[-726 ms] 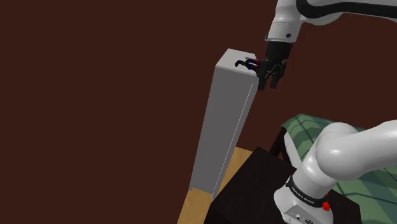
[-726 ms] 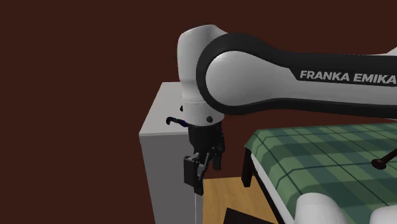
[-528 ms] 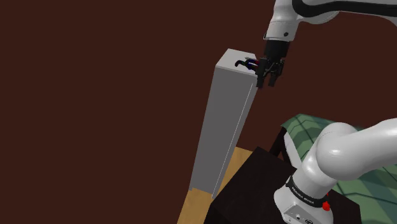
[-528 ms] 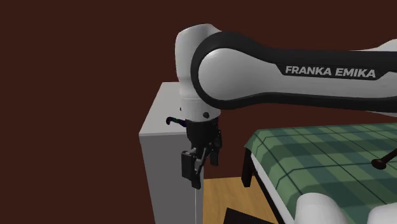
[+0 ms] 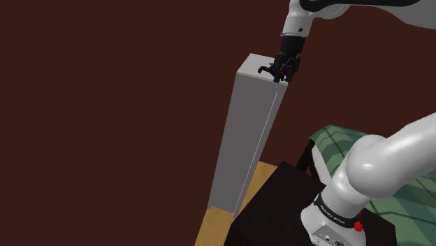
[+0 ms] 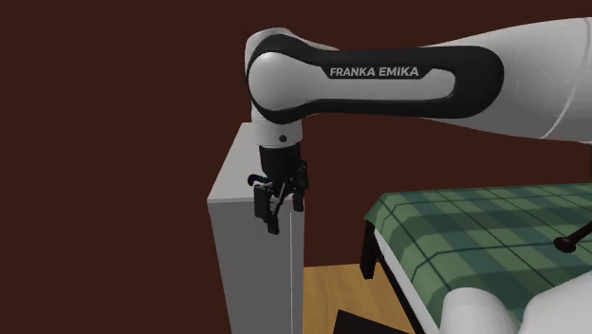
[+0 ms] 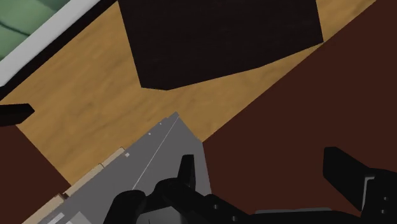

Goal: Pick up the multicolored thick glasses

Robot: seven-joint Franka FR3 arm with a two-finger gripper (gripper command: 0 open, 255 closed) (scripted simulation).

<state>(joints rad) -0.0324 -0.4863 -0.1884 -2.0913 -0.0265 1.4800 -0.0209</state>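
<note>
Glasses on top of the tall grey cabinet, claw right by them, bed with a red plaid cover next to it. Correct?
One thing is off: the bed cover is green plaid, not red, as the second exterior view shows. The rest holds: the glasses sit on top of the tall grey cabinet, with the claw right by them.

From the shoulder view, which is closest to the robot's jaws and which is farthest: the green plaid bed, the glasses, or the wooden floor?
1. The glasses: on top of the tall grey cabinet, right at the jaws.
2. The green plaid bed: lower down, toward the shoulder view's right.
3. The wooden floor: at the cabinet's foot, far below.
</note>
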